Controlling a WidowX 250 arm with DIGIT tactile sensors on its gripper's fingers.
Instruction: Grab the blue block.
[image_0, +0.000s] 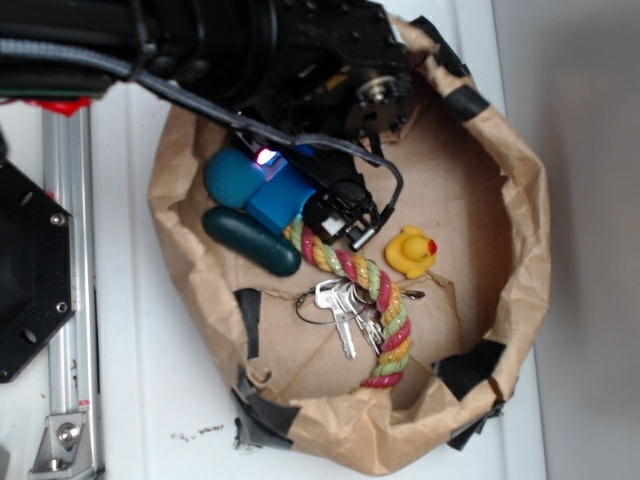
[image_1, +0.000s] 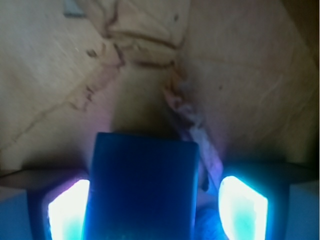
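Observation:
The blue block (image_0: 283, 203) lies on the brown paper floor of the bag, against the round teal ball (image_0: 230, 178). My gripper (image_0: 270, 178) hangs right over it, the fingertips hidden behind the arm in the exterior view. Seen from the wrist, the blue block (image_1: 145, 190) stands between my gripper's (image_1: 157, 210) two glowing pads. The left pad (image_1: 67, 210) lies against the block's edge. A narrow gap separates the right pad (image_1: 244, 207) from the block. The jaws are open around the block.
A dark teal capsule (image_0: 250, 240) lies just in front of the block. A coloured rope (image_0: 378, 300), a bunch of keys (image_0: 340, 305) and a yellow duck (image_0: 411, 252) lie to the right. The rolled paper bag rim (image_0: 522, 220) surrounds everything. A metal rail (image_0: 65, 250) runs along the left.

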